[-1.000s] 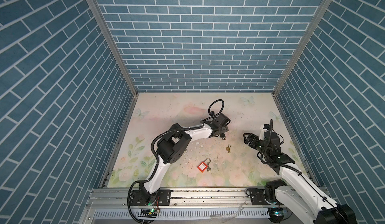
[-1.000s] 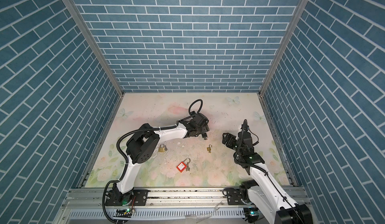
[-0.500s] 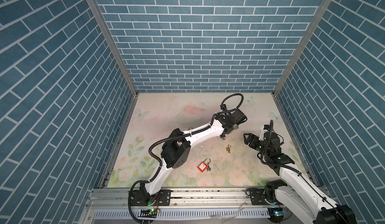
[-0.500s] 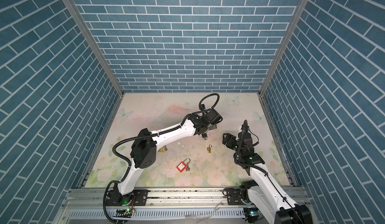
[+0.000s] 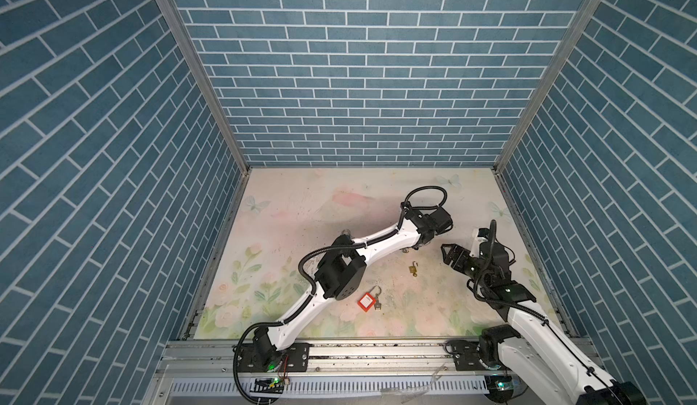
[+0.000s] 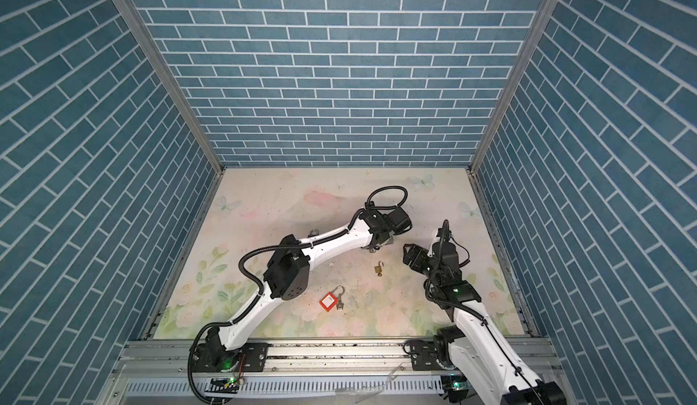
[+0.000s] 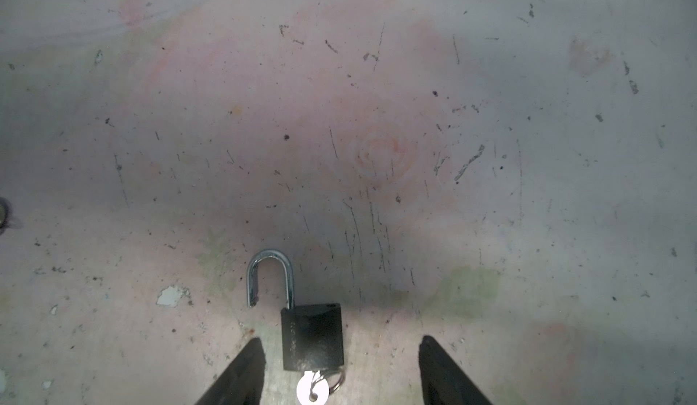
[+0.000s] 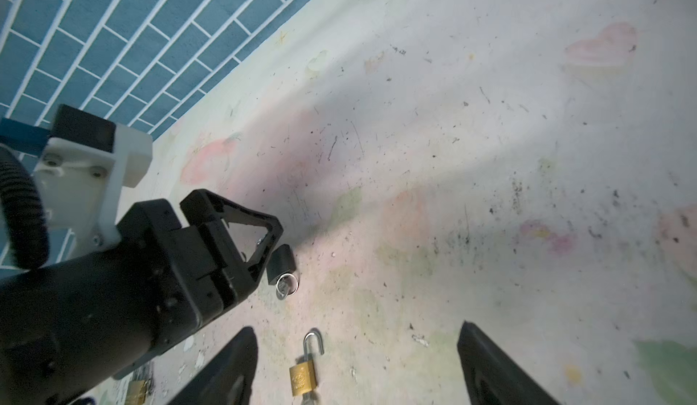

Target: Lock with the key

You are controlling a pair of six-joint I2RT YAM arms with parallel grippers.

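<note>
A black padlock (image 7: 312, 337) lies flat on the floral mat, its steel shackle (image 7: 269, 276) swung open and a white-headed key (image 7: 312, 391) on a ring in its base. My left gripper (image 7: 341, 339) is open and low over it; the lock body lies between the fingers (image 7: 241, 373), nearer one of them and touching neither. In the right wrist view the black padlock (image 8: 281, 265) shows just beyond the left gripper (image 8: 264, 241). My right gripper (image 8: 357, 327) hangs open to the right of a small brass padlock (image 8: 301, 376) with an open shackle. In both top views the wrist hides the black padlock.
The small brass padlock (image 5: 412, 269) lies between the two grippers. A red padlock (image 5: 366, 303) with a key (image 5: 378, 306) beside it lies nearer the front rail. A steel shackle (image 5: 345, 231) peeks out behind the left arm. Another brass lock (image 8: 135, 390) lies under that arm.
The left arm has stretched out to the right across the mat, bringing its gripper over the black padlock, and its jaws have narrowed. The right arm has stayed put.
</note>
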